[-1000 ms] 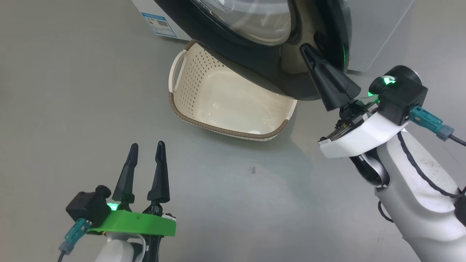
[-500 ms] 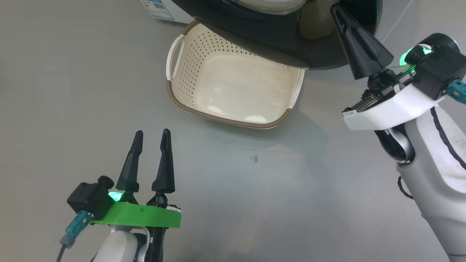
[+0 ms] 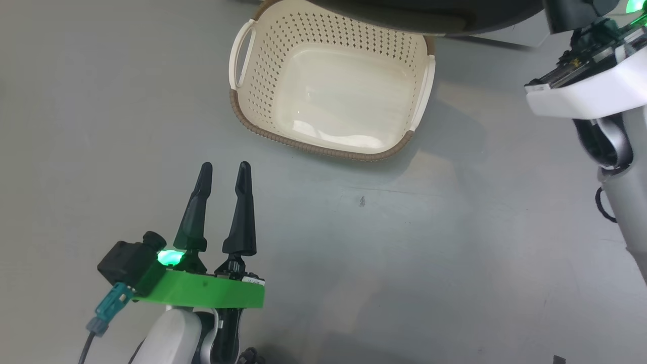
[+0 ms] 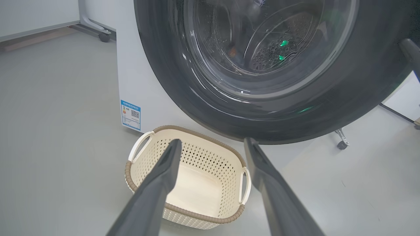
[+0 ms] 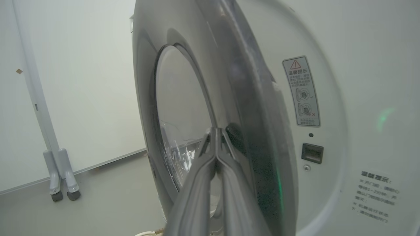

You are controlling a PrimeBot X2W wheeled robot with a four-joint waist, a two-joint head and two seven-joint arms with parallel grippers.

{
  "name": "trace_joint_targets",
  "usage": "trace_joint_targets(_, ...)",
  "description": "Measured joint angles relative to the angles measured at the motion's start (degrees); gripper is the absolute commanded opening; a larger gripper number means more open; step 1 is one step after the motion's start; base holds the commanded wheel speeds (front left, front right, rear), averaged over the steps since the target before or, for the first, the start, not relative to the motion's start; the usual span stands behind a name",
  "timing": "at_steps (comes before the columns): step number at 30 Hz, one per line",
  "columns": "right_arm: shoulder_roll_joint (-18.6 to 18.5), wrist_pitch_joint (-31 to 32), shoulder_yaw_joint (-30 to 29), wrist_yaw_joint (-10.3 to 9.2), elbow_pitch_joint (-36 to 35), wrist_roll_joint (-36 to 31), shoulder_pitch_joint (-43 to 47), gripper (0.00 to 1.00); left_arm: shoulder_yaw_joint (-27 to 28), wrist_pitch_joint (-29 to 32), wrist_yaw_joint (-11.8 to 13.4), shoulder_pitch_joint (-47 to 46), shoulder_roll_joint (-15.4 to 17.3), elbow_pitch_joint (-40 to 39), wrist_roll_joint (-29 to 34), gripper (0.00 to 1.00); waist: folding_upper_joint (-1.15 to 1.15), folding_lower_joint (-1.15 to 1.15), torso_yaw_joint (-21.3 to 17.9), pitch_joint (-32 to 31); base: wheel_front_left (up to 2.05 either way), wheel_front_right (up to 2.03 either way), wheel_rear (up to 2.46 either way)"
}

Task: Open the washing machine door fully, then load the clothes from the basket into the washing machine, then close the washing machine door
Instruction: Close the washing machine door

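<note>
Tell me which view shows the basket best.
The head view: it looks down into the basket, whole but for its far rim under the washing machine door. The left wrist view has it partly behind the left gripper's fingers. The right wrist view faces the door.

The left gripper is hovering at near left, fingers spread apart; the right gripper is reaching far right, fingers pressed together.

- We find bare floor between our left gripper, fingers spread, and the basket: open passage.
- The basket's top is open on our side; the washing machine door overhangs its far rim.
- Our right gripper, fingers together, meets that door, which stands out from the front of the washing machine.
</note>
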Motion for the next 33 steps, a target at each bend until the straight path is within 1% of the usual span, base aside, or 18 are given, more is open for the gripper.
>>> trace_joint_targets(12,-5.69,0.0,-2.42,0.0,4.68,-0.53,-6.83,0.0,-3.49,0.0,0.04,-0.45,-0.05,-0.08,-0.49,1.0,0.0,0.0,2.65,2.38,0.0,0.0,0.0)
trace_joint_targets(13,-5.69,0.0,-2.42,0.0,4.68,-0.53,-6.83,0.0,-3.49,0.0,0.04,-0.45,-0.05,-0.08,-0.49,1.0,0.0,0.0,2.65,2.38,0.0,0.0,0.0)
trace_joint_targets(19,-8.65,-0.03,-3.07,0.0,9.07,-1.12,-10.97,0.0,-4.7,0.0,0.04,-1.52,-0.07,-0.32,-0.87,1.0,0.0,0.0,4.58,3.25,0.0,0.0,0.0)
trace_joint_targets(24,-8.91,-0.35,-2.02,0.58,12.92,-1.4,-12.77,0.0,-4.8,0.0,0.27,-1.7,-0.07,-0.19,-0.87,1.0,0.0,0.0,5.4,3.23,0.0,0.0,0.0)
trace_joint_targets(28,-8.84,-0.34,-1.25,0.6,14.65,-1.47,-12.8,0.0,-4.65,0.0,0.44,-1.71,-0.07,-0.07,-0.81,1.0,0.0,0.0,5.43,2.44,0.0,0.0,0.0)
trace_joint_targets(33,-7.65,-0.3,-0.44,0.46,16.12,-0.98,-13.31,0.0,-4.41,0.0,0.45,-1.71,-0.07,0.1,-0.16,1.0,0.0,0.0,4.6,1.77,0.0,0.0,0.0)
